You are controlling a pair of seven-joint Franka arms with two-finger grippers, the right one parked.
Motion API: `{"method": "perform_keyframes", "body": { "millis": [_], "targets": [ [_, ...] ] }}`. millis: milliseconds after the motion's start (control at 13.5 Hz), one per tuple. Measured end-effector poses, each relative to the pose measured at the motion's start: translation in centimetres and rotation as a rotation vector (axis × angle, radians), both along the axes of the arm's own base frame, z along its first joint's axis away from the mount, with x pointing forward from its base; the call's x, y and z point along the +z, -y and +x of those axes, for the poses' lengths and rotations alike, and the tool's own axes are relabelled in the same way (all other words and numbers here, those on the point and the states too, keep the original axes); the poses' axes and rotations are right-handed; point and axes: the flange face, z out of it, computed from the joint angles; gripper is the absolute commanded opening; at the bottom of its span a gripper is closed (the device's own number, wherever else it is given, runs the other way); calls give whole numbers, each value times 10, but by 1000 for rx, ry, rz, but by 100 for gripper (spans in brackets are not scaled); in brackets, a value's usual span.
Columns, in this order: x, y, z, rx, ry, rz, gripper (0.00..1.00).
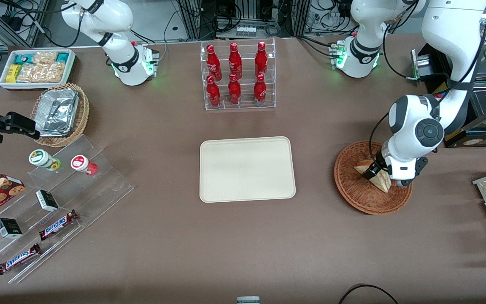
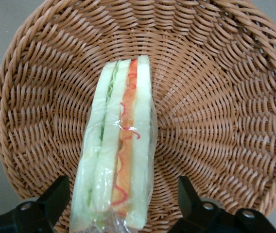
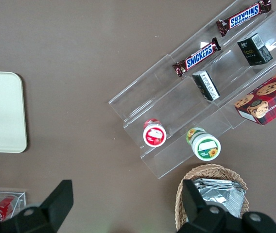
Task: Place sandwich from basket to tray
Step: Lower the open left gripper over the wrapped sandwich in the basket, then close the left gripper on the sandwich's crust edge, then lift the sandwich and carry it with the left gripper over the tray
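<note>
The sandwich (image 1: 381, 180) is a clear-wrapped wedge of pale bread with red and green filling. It lies in the round reddish-brown wicker basket (image 1: 352, 194) toward the working arm's end of the table. My left gripper (image 1: 377, 172) is above the basket and the sandwich, open. The left wrist view shows the sandwich (image 2: 121, 160) beneath the black fingers (image 2: 55, 199), on the basket's weave (image 2: 215, 111). The cream-beige tray (image 1: 247, 169) lies flat at the table's middle with nothing on it.
A clear rack of red bottles (image 1: 236, 76) stands farther from the front camera than the tray. A tan basket with foil containers (image 1: 59, 114), a white bin of snacks (image 1: 36, 67) and a clear stepped shelf of snacks (image 1: 53, 207) lie toward the parked arm's end.
</note>
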Motion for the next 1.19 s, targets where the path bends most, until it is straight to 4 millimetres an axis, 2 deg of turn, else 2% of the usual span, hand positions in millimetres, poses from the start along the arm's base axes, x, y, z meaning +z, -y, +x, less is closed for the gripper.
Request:
{"method": "perform_keyframes", "body": {
  "millis": [74,149,223,520,669,743,966,1189],
  "targets": [
    [-3,-2,-1,0,-4,2,28],
    [-6,-3,-3,0,-10,4,5],
    [-10,-3,-6,-1,-15,4,0],
    [-11,-3,-9,-8,-26,12,0],
    [2,-2,-6,-17,-59,28,0],
    [15,1,-1,-21,-78,37,0],
    [69,32,19,-68,-104,59,0],
    [102,85,25,-151,-83,65,0]
  ]
}}
